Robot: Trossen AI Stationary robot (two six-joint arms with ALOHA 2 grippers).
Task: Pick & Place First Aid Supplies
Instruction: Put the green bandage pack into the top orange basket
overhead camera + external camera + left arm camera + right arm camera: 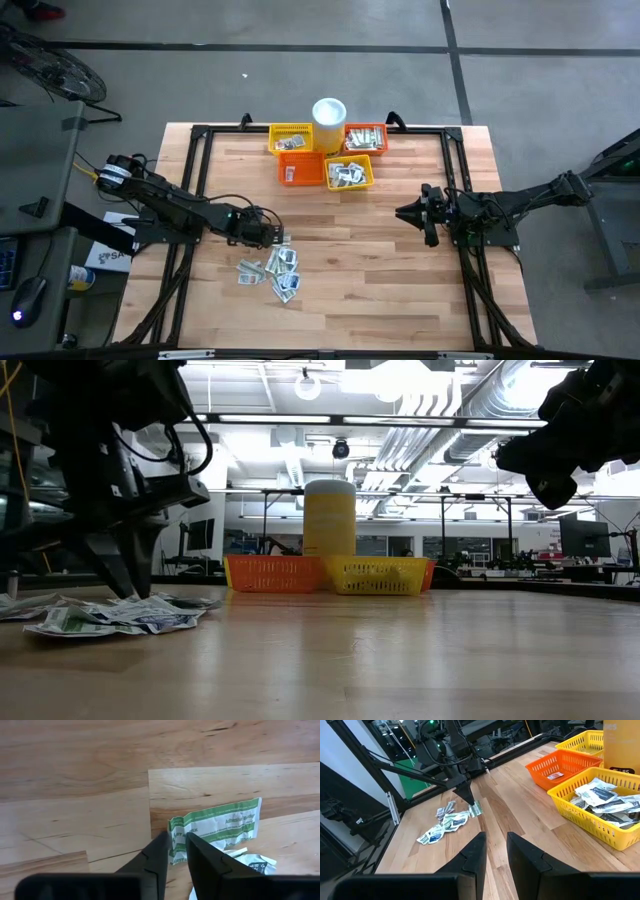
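- first aid supplies, small flat white, grey and pale green printed sachets, lay in two places: a loose pile (270, 270) on the wooden table near the left arm, and more inside the mesh baskets at the far edge.
- the pale butcher-block wooden table (370, 260) carried everything, framed by dark metal rails.
- the left arm reached in from the table's left side, its left gripper (281, 238) down at the far edge of the loose pile.
- the right arm waited over the right side of the table, its right gripper (404, 212) raised well above the wood and pointing toward the middle.
- a yellow cylindrical tub with a white lid stood upright at the far edge, among the baskets.
- four small mesh baskets sat together: a yellow one (290, 139) and a red-orange one (365, 137) at the back, a red-orange one (301, 168) and a yellow one (349, 173) in front.
- the front yellow basket was well filled with sachets; the front red-orange one showed only one or two.
- in the left wrist view, a green-and-white striped sachet (220, 831) lay crumpled on the wood, its near edge between the left fingertips (161, 840).
- the left gripper's jaws stood narrow around that edge; whether they had actually pinched it could not be told.
- the right gripper's fingers (476, 851) stood a narrow gap apart with nothing between them.
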